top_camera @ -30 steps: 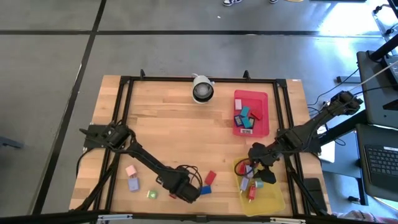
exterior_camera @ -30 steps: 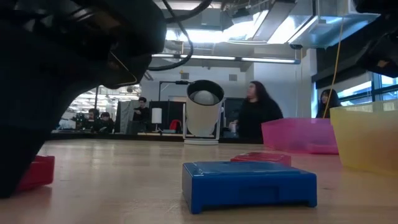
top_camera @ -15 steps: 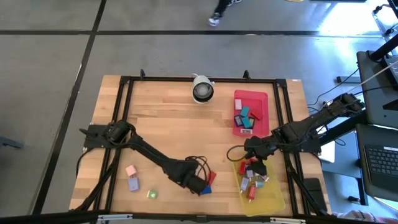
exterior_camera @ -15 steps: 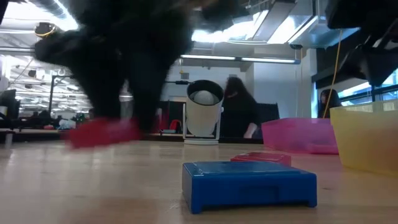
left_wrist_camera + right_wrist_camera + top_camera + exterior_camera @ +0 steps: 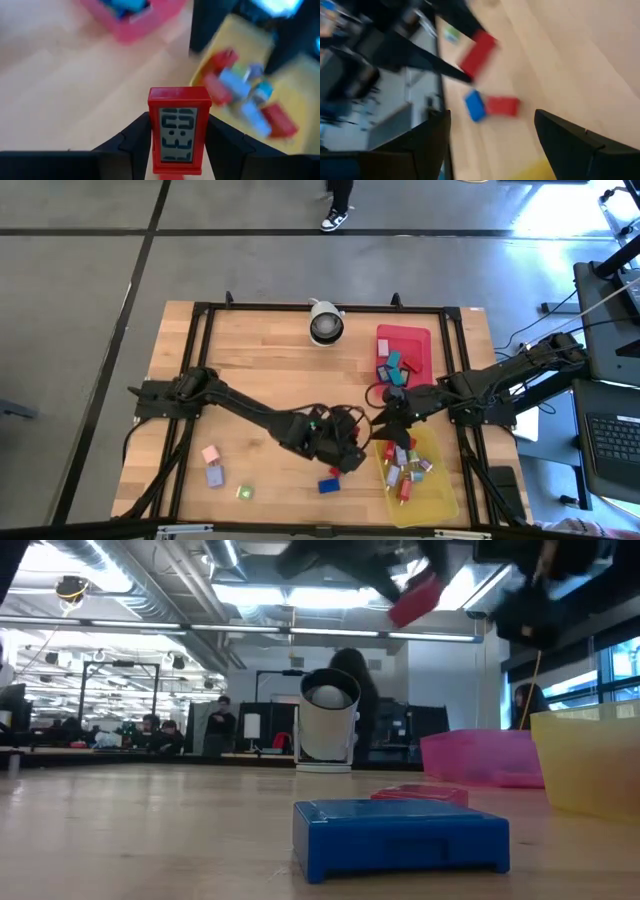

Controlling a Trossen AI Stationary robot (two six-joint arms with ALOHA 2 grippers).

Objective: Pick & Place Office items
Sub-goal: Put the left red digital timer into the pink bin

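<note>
A red block with a digit display (image 5: 179, 127) is clamped upright between the left gripper (image 5: 179, 150) fingers, lifted off the wooden table (image 5: 270, 370). The yellow tray (image 5: 445, 490) lies at three o'clock of it. The right gripper (image 5: 490, 145) is held wide apart, carrying nothing, above that tray's far end.

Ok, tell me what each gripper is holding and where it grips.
The left gripper holds a red block with a display face, pinched by its two side edges. The right gripper is open and holds nothing.

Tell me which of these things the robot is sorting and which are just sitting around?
Being sorted: red block in the left gripper; blue block; pink block; blocks in yellow tray and red tray.
Sitting around: white camera.
</note>
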